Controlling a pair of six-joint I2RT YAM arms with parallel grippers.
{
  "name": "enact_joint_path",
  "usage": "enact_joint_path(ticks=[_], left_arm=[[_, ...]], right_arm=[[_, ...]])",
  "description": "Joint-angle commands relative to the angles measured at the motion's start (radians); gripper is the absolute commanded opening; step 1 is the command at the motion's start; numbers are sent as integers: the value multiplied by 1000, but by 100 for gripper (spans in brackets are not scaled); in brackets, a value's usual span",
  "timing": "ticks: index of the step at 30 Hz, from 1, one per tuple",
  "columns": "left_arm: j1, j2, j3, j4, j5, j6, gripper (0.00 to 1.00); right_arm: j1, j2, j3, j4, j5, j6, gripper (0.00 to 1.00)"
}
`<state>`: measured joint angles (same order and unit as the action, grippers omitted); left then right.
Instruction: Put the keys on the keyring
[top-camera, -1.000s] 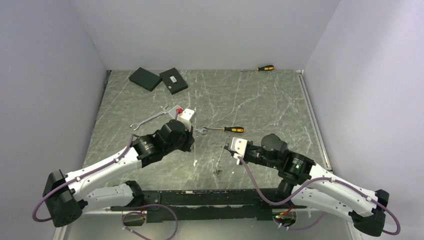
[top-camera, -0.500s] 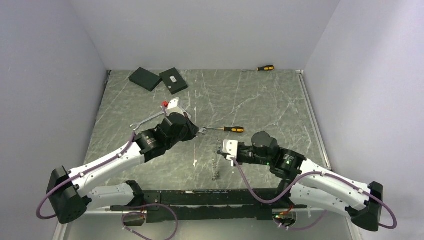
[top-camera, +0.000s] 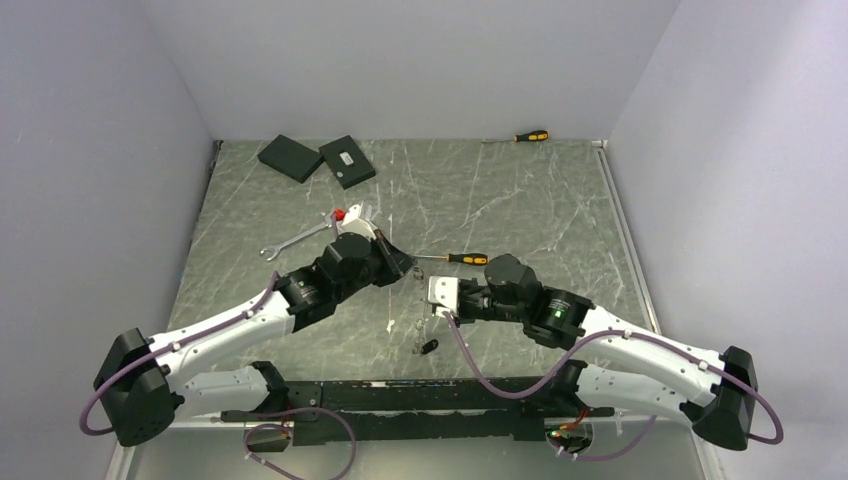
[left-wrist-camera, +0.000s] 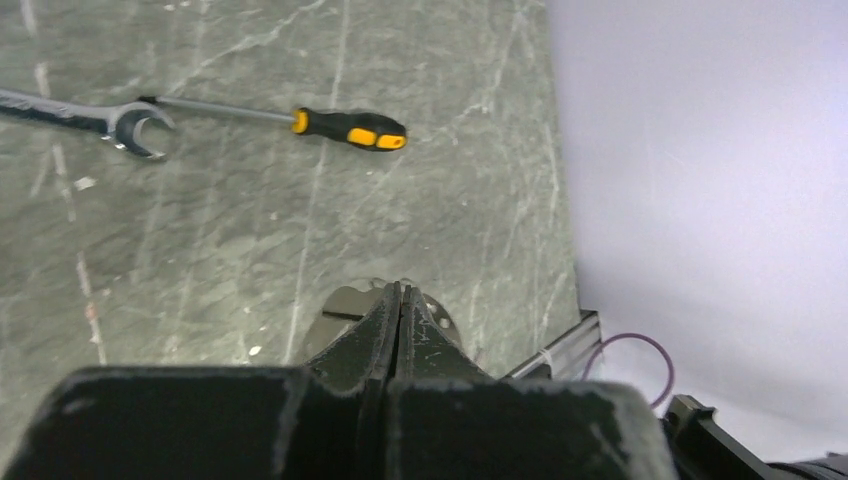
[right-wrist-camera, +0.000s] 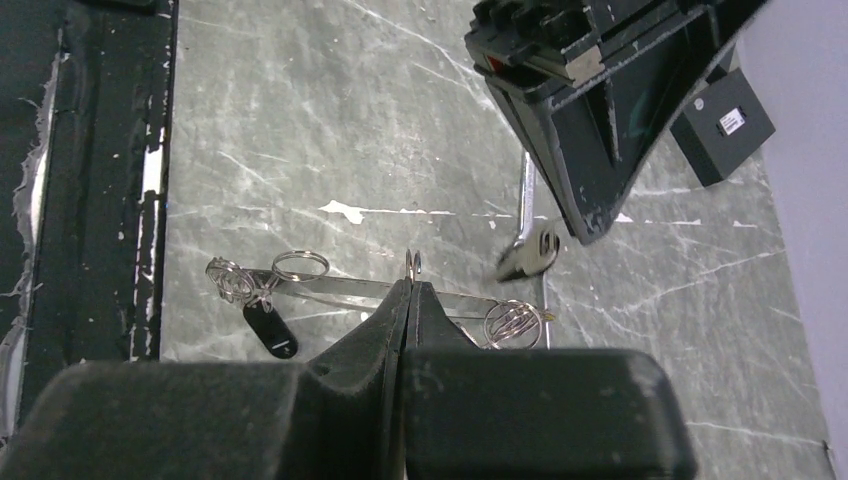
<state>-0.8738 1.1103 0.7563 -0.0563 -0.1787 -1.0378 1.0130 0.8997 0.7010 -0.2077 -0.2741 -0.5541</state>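
Marble tabletop (top-camera: 520, 200) — key in the left gripper

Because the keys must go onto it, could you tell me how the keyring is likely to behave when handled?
The keyring is a thin metal hoop, so probably stiff and light. The small rings and black fob that seem strung on it will likely slide and swing. Pinched only at its thin edge by the right gripper, it may pivot or slip.

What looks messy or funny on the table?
Nothing is spilled or broken. The keyring's small rings and fob dangle from the right gripper, and white scuffs mark the table. A wrench and screwdriver lie loose too.
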Motion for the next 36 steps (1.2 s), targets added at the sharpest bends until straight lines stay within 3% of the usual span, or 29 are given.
enact_joint_path(ticks=[1,15,36], left_arm=[[1,-16,-26,158,76,17,0],[0,-4,-52,191,133,31,0],[1,-3,-75,199,142,9,0]], right_arm=[[-2,29,71,68,-1,-56,0],[-2,140,112,83,129,-115,0],[-2,180,124,142,252,-99,0]])
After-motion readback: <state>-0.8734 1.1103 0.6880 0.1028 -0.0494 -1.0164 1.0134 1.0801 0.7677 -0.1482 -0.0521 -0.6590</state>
